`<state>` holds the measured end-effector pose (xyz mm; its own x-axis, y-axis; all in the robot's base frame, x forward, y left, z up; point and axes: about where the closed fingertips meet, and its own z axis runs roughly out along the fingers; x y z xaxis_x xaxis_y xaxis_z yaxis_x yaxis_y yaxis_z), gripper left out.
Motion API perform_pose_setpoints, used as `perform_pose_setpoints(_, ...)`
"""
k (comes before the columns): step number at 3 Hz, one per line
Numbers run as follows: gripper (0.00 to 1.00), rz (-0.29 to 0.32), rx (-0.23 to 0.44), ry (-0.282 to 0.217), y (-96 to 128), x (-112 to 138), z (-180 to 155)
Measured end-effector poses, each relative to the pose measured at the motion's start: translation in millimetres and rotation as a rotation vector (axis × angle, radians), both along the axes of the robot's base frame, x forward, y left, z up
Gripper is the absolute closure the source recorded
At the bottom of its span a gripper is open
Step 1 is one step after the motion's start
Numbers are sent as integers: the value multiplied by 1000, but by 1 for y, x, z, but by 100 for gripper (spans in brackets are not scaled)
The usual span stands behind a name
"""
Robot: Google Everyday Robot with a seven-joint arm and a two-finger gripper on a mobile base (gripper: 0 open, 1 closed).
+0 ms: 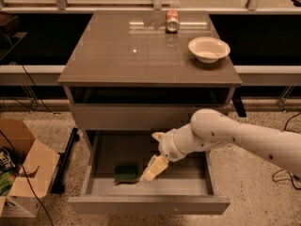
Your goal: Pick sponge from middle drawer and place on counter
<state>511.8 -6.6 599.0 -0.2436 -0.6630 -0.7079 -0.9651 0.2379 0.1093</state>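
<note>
Gripper (150, 158) inside the middle drawer (188, 182), fingers (154, 168) spread (nothing held), sponge (126, 172) just beside the lower tip

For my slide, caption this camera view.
Robot hand over open middle drawer, beside the sponge; bowl and can on counter.

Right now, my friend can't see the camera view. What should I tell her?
The robot's gripper reaches into the open middle drawer, just right of the green sponge inside. A bowl and a can sit on the counter above.
</note>
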Motion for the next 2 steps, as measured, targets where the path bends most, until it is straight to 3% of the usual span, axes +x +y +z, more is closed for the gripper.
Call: perform_pose_setpoints(2,0,-18,86,35,53,18,-78)
